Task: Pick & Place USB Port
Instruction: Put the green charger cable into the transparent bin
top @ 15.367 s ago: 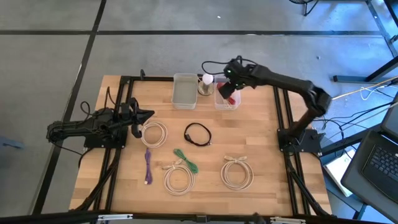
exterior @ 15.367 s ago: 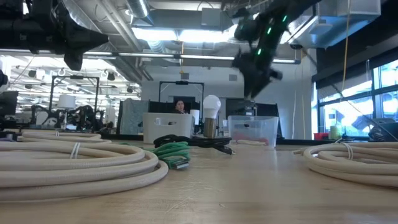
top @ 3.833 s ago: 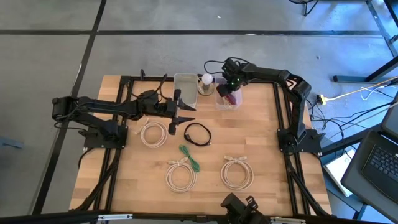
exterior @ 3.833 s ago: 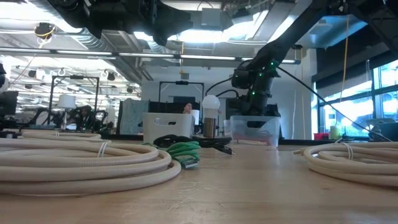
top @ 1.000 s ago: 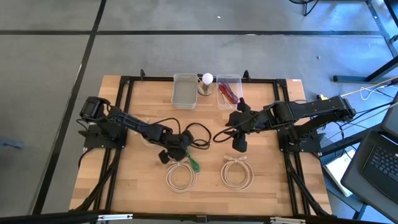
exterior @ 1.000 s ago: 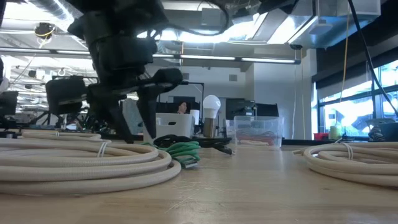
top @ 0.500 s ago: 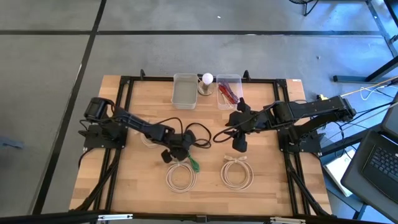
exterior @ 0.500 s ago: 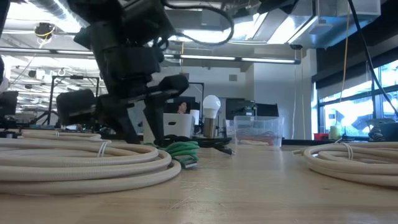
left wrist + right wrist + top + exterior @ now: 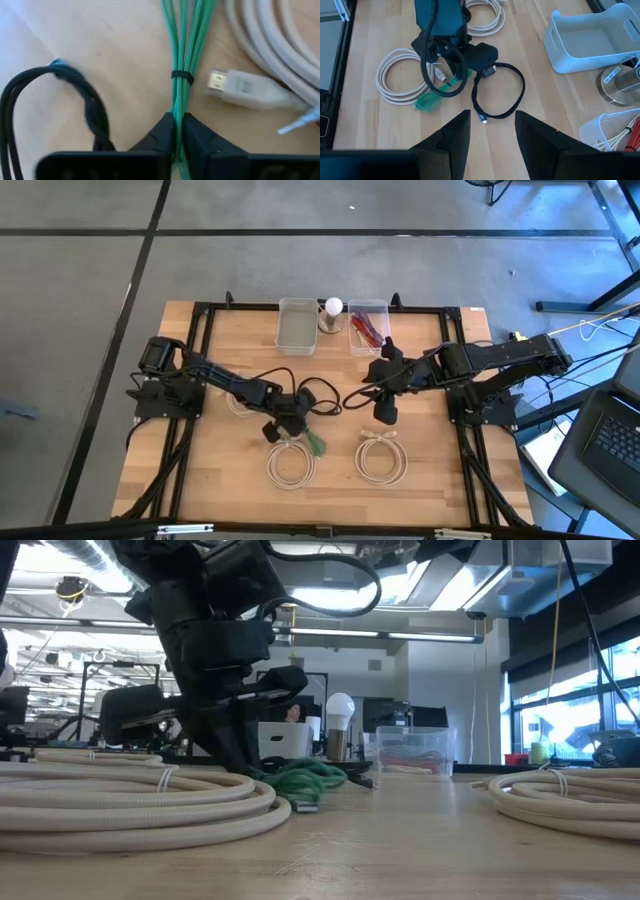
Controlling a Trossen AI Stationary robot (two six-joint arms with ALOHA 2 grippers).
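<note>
- The left gripper (image 9: pixel 290 423) is low over the middle of the bench (image 9: pixel 440 480), its fingers (image 9: pixel 162 131) pressed together on the green cable (image 9: pixel 186 45), which runs between them in the left wrist view.
- Ahead of those fingers the green cable is a bundle of thin strands cinched by a dark tie (image 9: pixel 182 75); in the high view its far end (image 9: pixel 315 444) lies just past the gripper, on the near side of it.
- Just beside the bundle, to one side of the fingers, a pale USB plug (image 9: pixel 239 87) lies flat on the bench, attached to a white cable coil (image 9: pixel 290 465) that sits on the near side of the left gripper.
- On the other side of the fingers is the black cable (image 9: pixel 80 100), a loop (image 9: pixel 318 398) resting on the bench close to the gripper.
- The right gripper (image 9: pixel 491 131) hangs above the bench, well apart from the green cable, with its fingers (image 9: pixel 452 134) partly open and nothing between them.
- Beyond the right gripper stand a white bin (image 9: pixel 297 326), a lamp bulb (image 9: pixel 332 307) and a clear bin (image 9: pixel 368 327) with red items inside.
- A second white coil (image 9: pixel 381 457) lies on the near side of the right gripper.
</note>
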